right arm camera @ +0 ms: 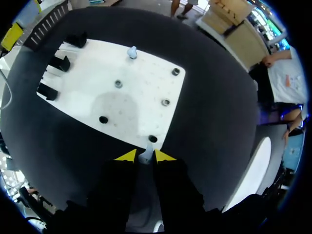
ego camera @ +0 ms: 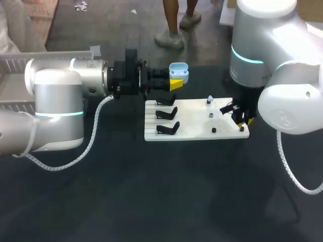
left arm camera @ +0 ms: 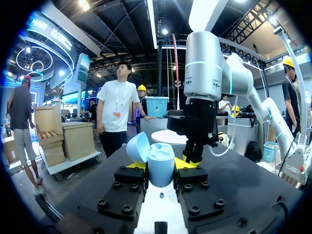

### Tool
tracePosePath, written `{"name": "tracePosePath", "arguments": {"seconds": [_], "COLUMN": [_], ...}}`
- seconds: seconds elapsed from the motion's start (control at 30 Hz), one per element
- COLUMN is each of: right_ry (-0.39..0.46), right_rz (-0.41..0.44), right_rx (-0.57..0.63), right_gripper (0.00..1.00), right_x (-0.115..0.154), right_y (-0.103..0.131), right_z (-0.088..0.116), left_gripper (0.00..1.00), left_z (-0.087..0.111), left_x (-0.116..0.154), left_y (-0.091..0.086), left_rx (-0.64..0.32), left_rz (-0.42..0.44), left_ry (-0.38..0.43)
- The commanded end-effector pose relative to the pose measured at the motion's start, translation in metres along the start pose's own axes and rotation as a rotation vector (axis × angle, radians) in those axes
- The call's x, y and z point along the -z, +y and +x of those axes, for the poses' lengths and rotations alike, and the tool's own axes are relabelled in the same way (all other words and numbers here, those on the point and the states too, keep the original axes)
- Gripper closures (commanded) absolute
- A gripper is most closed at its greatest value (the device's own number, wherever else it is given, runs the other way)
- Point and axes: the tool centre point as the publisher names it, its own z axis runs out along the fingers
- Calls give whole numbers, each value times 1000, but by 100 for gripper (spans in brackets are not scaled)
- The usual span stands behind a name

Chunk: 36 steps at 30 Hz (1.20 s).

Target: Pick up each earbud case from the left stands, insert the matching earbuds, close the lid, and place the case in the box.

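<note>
Earbud-insert step. Left gripper (ego camera: 174, 83) clamped on open case (ego camera: 178, 72), above board's (ego camera: 192, 128) far left corner. Right gripper (right arm camera: 145, 155) pinching earbud (right arm camera: 146, 159) at board's near right corner. Next, likely: lift earbud, seat in case.

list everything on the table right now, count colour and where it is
earbud case: one, light blue, lid open, held above the table near the board's far left corner
board: one, white, middle of the table
stands: three, black, empty, on the board's left side
earbud on holder: one, pale blue, on the board's right part
held earbud: one, pale, at the board's right edge
empty holders: five showing, dark, on the board's right part
table: one, black
left gripper: one, black with yellow tips, shut on the earbud case
right gripper: one, black with yellow tips, shut on the held earbud
</note>
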Motion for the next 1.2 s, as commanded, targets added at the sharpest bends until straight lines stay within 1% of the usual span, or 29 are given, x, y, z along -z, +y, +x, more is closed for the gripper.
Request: {"name": "tracePosePath", "arguments": {"seconds": [0.03,0.17,0.3,0.33,0.37,1.03,1.07,1.1,1.13,1.17,1.2], "right_ry": [9,9,11,4,0,0,18,-1,19,-5,9], "right_rz": [3,7,-6,11,3,3,54,46,48,32,49], "right_rx": [7,3,-20,-29,-37,-37,-89,-117,-216,-252,-358], "right_gripper": [100,100,100,100,100,100,100,100,100,100,100], "right_x": [32,59,86,93,100,100,99,102,105,108,111], "right_y": [10,18,27,29,31,31,28,28,25,25,25], "right_z": [5,4,4,4,4,4,1,1,-1,0,0], "left_gripper": [100,100,100,100,100,100,100,100,100,100,100], "left_z": [1,1,1,1,1,1,1,1,1,1,1], "left_x": [0,0,0,0,0,0,0,0,0,0,0], "left_y": [-1,-1,-1,-1,-1,-1,-1,-1,-1,-1,-1], "left_rx": [-5,-5,-5,-5,-5,-5,-5,-5,-5,-5,-5], "left_rz": [-6,-6,-6,-6,-6,-6,-6,-6,-6,-6,-6], "left_ry": [-6,-6,-6,-6,-6,-6,-6,-6,-6,-6,-6]}}
